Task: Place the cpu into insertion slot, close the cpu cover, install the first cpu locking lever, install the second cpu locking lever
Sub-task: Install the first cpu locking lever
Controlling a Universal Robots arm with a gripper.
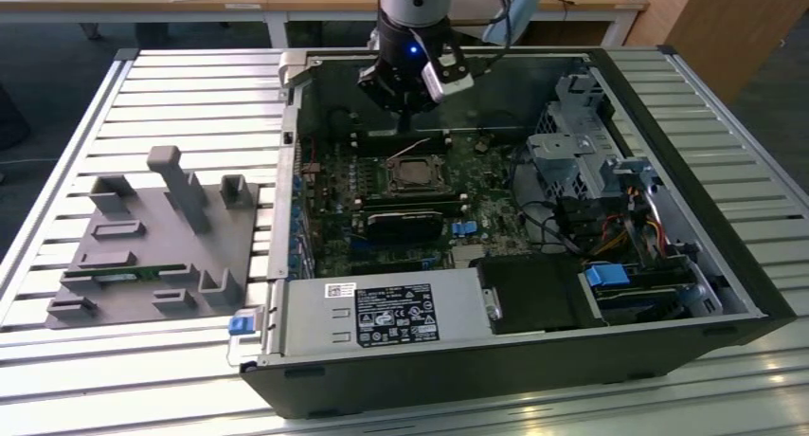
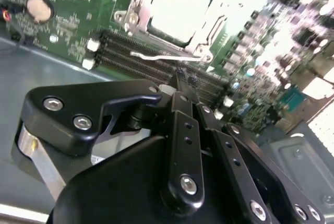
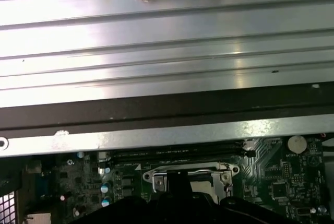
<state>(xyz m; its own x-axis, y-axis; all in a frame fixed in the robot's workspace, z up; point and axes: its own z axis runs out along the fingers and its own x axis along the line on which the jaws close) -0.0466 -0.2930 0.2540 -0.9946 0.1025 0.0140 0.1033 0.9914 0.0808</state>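
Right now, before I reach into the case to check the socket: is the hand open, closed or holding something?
Hand: closed, fingertips together, nothing held, above the board near the cpu.

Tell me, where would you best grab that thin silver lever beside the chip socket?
Probably the free end of the lever, coming from above: it is a thin rod raised at an angle from the socket edge, with memory slots close beside it, so side access looks tight.
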